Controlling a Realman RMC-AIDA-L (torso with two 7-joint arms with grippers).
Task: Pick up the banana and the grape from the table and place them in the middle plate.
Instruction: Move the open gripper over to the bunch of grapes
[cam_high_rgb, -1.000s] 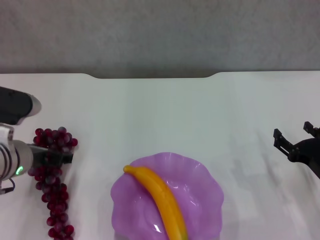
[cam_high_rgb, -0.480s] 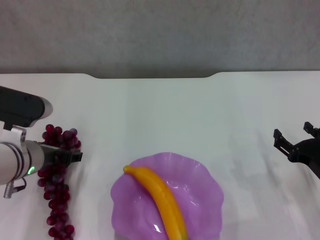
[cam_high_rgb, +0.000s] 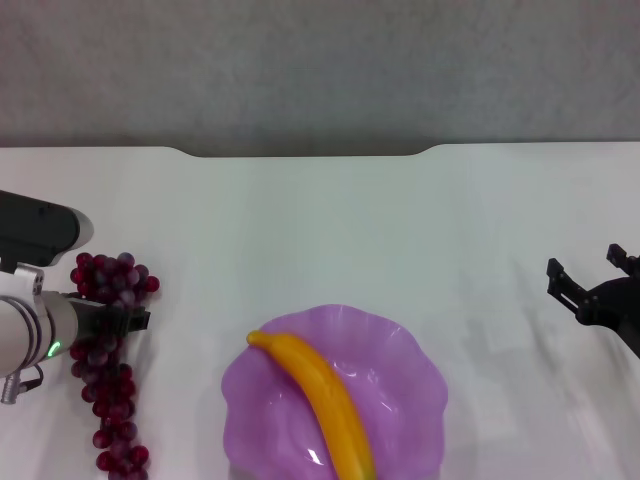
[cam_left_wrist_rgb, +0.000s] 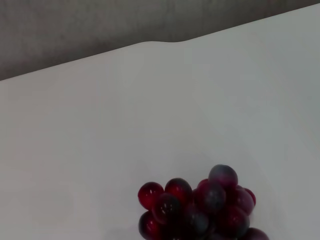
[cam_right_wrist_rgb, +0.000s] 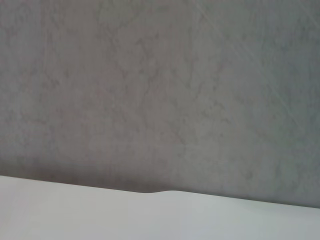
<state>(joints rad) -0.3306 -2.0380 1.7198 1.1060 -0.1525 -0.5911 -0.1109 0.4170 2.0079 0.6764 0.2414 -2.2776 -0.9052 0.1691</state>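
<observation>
Grape bunch not gripped, lying on the surface

The grape (cam_high_rgb: 108, 355), left of the middle plate (cam_high_rgb: 400, 385) holding the banana (cam_high_rgb: 315, 400), has dropped leftward since a moment ago; left gripper (cam_high_rgb: 118, 318) fingers are open at its upper part; right gripper (cam_high_rgb: 590, 285) parked, fingers apart.

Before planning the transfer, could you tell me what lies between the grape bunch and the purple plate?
Nothing: in the head view, only bare white table separates the grape from the middle plate.
</observation>
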